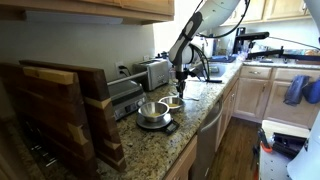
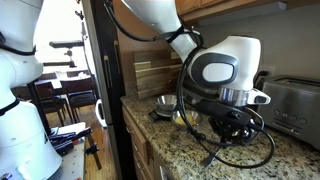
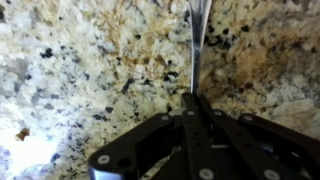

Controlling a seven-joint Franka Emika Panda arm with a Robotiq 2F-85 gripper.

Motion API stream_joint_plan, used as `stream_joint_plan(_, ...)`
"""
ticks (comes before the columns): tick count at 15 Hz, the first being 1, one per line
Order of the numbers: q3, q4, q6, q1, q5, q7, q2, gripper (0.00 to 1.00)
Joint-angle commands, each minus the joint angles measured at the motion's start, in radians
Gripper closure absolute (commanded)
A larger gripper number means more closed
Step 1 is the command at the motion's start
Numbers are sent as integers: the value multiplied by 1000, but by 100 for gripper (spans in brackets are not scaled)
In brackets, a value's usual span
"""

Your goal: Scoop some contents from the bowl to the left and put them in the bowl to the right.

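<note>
pincer (image 3: 193,100) clamps a thin metal handle (image 3: 197,45) above speckled granite counter (image 3: 80,60).

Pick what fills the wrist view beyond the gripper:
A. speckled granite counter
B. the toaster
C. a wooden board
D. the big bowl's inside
A: only speckled granite counter shows beyond the gripper, whose fingers are closed on a thin metal handle.
</note>
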Motion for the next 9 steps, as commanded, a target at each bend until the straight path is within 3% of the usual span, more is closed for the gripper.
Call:
stream_joint_plan(1,-1,-46,-27,-2,-6,-36,-75,94)
stream_joint_plan(6,-14,-75,-63,30,-46,-50,-145,94)
stream_joint_plan(9,-35,-93,-124,77,-125,-33,-196,94)
